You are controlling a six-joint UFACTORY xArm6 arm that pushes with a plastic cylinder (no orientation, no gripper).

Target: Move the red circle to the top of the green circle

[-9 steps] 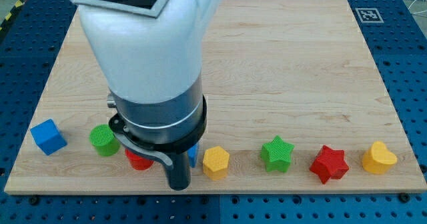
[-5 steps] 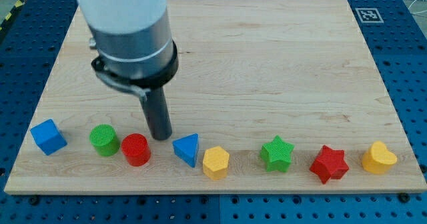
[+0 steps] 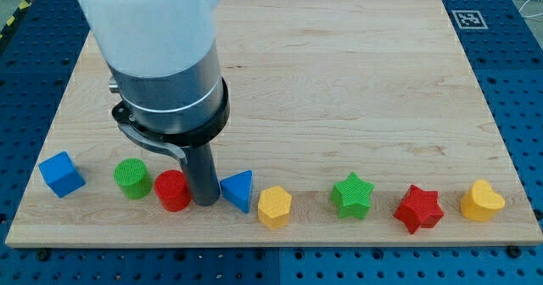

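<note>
The red circle (image 3: 172,190) lies near the board's bottom edge, touching the right side of the green circle (image 3: 131,178). My tip (image 3: 206,201) stands right against the red circle's right side, in the gap between it and the blue triangle (image 3: 238,189). The arm's body hides the board above the two circles.
Along the bottom edge of the wooden board (image 3: 339,81) lie a blue cube (image 3: 62,174) at the view's left, then a yellow hexagon (image 3: 274,206), a green star (image 3: 352,195), a red star (image 3: 418,208) and a yellow heart (image 3: 482,201).
My tip went from the bottom edge up past the red circle, then came back down to its right side. The red circle shows no clear shift.
</note>
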